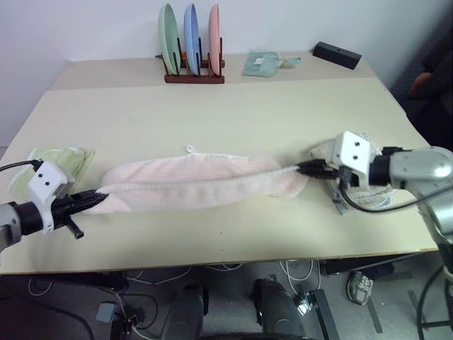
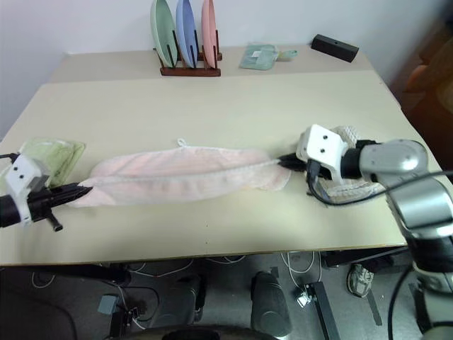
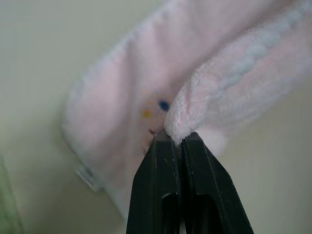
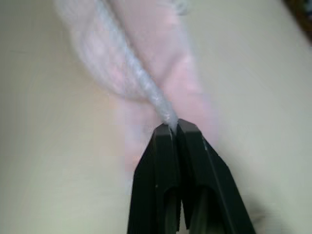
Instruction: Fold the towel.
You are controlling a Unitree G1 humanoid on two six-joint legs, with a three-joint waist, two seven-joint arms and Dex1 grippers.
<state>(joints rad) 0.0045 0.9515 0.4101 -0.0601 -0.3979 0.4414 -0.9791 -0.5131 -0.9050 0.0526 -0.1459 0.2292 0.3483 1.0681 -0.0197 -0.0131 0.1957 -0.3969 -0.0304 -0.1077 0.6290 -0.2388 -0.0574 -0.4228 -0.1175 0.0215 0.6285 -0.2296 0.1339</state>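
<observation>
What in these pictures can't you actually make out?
- Towel: its drawing is just a few blurred coloured spots in the left wrist view.
- Beige cloth: mostly covered by the right gripper and its arm.
- Green towel: partly behind the left gripper mount.
- Person: cut off by the picture edge.

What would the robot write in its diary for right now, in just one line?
step: folding | towel: stretched over table | left gripper: shut on towel | right gripper: shut on towel
</observation>
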